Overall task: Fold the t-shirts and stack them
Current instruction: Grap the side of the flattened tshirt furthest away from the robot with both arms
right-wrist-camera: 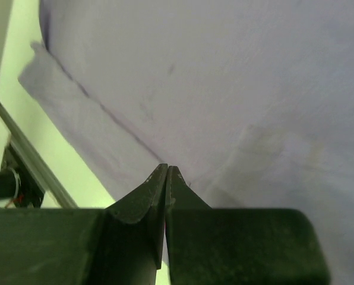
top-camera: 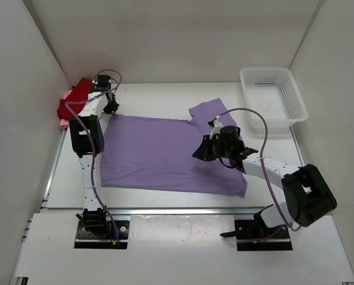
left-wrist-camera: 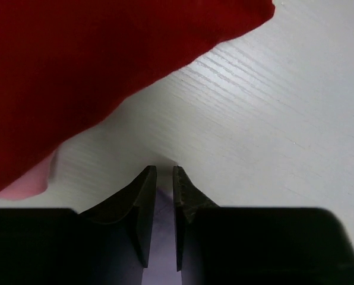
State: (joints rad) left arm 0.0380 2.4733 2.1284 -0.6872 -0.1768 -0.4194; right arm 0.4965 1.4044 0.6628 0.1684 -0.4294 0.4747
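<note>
The purple shirt point(top-camera: 159, 154) lies spread out flat in the middle of the table point(top-camera: 165, 95), front side down or up I cannot tell, with one short sleeve sticking out at the far right. It is smooth, with only small wrinkles. The red shirt point(top-camera: 76, 98) is bunched up in the far left corner, and a bit of the pink shirt point(top-camera: 65, 123) peeks out from under it. The left gripper point(top-camera: 110, 108) sits at the far left corner of the purple shirt, just beside the red one. Its own camera shows what the top view cannot: the fingers are close together with a thin strip of purple cloth between them. The right gripper point(top-camera: 199, 153) is over the right part of the purple shirt. Its own camera shows the fingers pressed tight together, tips in the air above the cloth. Only the top view shows the white basket point(top-camera: 297, 101), far right, close beside the purple shirt.
</note>
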